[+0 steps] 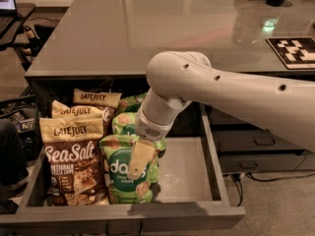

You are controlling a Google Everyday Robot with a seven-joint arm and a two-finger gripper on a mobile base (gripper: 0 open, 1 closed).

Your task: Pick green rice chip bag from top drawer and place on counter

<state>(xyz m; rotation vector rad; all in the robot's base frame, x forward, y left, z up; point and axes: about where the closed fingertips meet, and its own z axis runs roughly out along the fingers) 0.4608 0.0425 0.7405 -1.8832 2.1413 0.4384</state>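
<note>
The top drawer (pixel 216 173) stands pulled open below the counter (pixel 147 28). A green rice chip bag (pixel 120 176) with a teal "dang" circle stands upright at the drawer's front middle. Two more green bags (pixel 125 123) stand behind it. My gripper (pixel 140 159) reaches down from the white arm (pixel 221 87) and sits against the upper right part of the front green bag, covering part of its label. The arm hides the bag's top right corner.
Three brown-and-cream Late July Sea Salt bags (pixel 74 156) fill the drawer's left side. The drawer's right half shows pale floor (pixel 184 168). A black-and-white marker board (pixel 295 50) lies on the counter at right. Narrower drawers with handles (pixel 258 141) are at right.
</note>
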